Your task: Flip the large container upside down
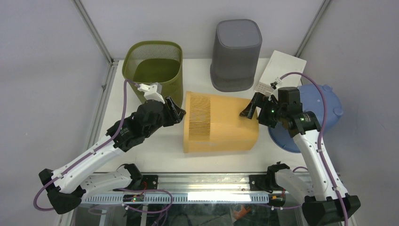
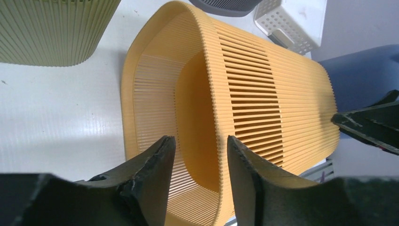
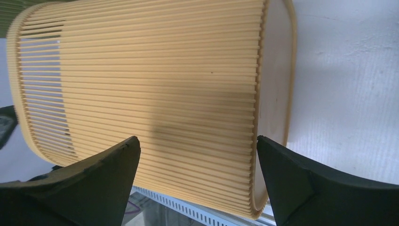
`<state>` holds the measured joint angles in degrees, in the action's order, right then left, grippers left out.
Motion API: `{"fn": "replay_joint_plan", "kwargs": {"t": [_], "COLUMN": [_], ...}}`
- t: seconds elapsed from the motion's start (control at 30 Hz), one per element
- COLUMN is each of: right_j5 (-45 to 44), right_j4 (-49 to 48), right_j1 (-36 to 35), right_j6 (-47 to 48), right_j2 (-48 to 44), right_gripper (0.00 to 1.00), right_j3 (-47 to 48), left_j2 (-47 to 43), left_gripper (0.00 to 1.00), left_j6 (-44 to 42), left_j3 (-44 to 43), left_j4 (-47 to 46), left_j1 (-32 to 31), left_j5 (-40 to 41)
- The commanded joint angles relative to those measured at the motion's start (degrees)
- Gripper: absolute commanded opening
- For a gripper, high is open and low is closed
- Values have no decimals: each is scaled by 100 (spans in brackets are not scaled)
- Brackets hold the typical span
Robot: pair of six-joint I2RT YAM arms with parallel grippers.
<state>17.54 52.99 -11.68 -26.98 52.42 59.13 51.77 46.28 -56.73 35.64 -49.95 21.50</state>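
Observation:
The large orange slatted container (image 1: 221, 125) lies on its side in the middle of the table, its open mouth to the left and its closed base to the right. My left gripper (image 1: 179, 113) is open at the mouth. In the left wrist view (image 2: 200, 146) its fingers stand either side of the container's (image 2: 263, 84) rim wall without pinching it. My right gripper (image 1: 249, 110) is wide open just above the base end. In the right wrist view (image 3: 197, 146) the container's (image 3: 164, 80) ribbed side and base edge lie between the fingers.
A green mesh basket (image 1: 153, 70) stands upright at the back left, close behind my left wrist. A grey bin (image 1: 236, 54) stands upside down at the back centre. A white tray (image 1: 282, 70) and an upside-down blue tub (image 1: 324, 113) lie at the right.

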Motion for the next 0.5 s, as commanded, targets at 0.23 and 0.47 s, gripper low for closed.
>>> {"fn": "replay_joint_plan", "kwargs": {"t": [0.23, 0.47], "right_j5": [1106, 1467], "right_j4": [-974, -1226], "right_j1": [23, 26], "right_j6": [-674, -1038], "right_j2": [-260, -264], "right_gripper": [99, 99], "right_j3": [96, 386], "left_j2": [196, 291], "left_gripper": [15, 12], "left_j6": [56, 34], "left_j3": [114, 200], "left_j4": [-52, -137], "left_j1": [-78, -77], "left_j5": [-160, -272]}}
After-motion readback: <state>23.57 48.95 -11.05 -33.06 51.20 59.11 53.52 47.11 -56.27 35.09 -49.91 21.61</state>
